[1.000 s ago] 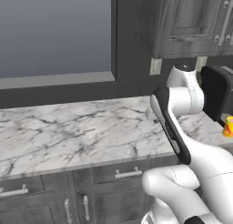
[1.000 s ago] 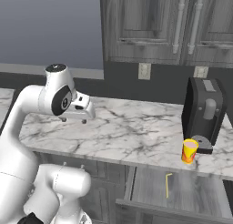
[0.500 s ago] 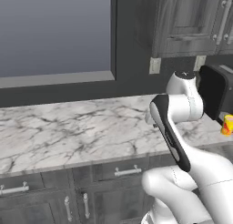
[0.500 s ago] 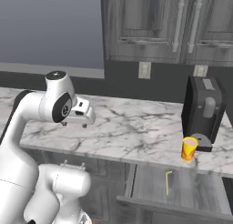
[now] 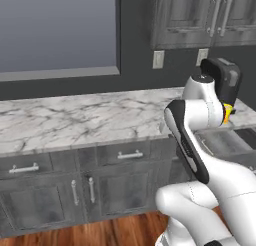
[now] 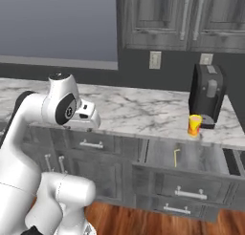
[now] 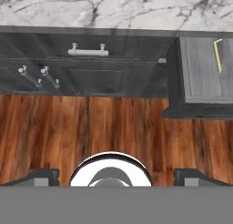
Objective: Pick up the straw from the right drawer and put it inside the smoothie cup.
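Jaws wide; one straw [image 7: 217, 55].

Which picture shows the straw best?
The hand view: the straw lies in full sight, bent end included, in the open drawer. In the right base view it is a smaller yellow stick.

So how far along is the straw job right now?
Done: the right drawer stands open, with the straw lying inside. In hand: nothing; the gripper is open and empty, well left of the drawer. Left: grasp the straw and put it in the smoothie cup on the counter.
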